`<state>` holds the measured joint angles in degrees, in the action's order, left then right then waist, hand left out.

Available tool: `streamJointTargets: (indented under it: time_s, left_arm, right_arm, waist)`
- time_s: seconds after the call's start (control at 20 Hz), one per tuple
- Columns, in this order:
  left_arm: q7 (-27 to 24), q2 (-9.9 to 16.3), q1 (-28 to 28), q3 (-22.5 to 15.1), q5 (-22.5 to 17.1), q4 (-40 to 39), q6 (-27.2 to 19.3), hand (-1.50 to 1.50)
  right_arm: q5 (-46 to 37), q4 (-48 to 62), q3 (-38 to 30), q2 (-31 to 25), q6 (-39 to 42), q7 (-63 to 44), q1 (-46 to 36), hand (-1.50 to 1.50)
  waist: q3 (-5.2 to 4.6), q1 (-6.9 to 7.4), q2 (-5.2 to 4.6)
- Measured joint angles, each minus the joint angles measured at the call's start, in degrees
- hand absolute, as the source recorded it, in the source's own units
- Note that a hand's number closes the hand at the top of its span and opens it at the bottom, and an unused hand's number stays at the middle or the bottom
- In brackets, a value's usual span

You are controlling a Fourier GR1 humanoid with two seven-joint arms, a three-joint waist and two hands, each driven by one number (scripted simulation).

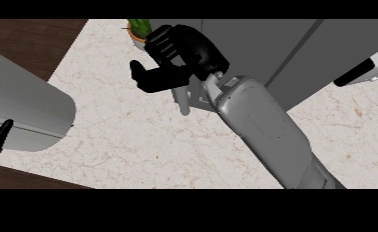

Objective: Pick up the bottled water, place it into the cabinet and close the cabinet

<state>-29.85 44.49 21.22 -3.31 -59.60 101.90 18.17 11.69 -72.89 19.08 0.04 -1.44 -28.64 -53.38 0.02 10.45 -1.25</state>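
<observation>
Our right hand (177, 61), fingers curled, hovers against the grey cabinet (295, 51); no bottled water shows (perhaps hidden in its curl), so we cannot tell what it holds.

open marble counter (140, 141) left and below right hand (181, 58), grey cabinet (295, 51) shut face blocking behind hand, potted plant (138, 30) just left of fingers at cabinet corner, grey rounded appliance (29, 108) crowding left edge, right forearm (258, 121) crossing centre
</observation>
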Motion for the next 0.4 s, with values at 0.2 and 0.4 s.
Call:
streamJointTargets:
  time_s: [0.2, 0.4]
  left_arm:
    - [-0.1, -0.1, 0.5, 0.3, -0.2, -0.4, 0.7, -1.50]
    - [-0.4, -0.2, 1.2, 0.7, -0.2, -0.7, 1.2, -1.50]
  right_arm:
    - [2.9, 1.8, 1.4, 0.0, -3.5, 0.9, -1.1, -1.50]
    - [5.8, 3.2, 2.4, 0.0, -6.3, 1.7, -2.1, -1.50]
  waist:
    - [-0.15, -0.38, 0.40]
    - [-0.26, -0.67, 0.65]
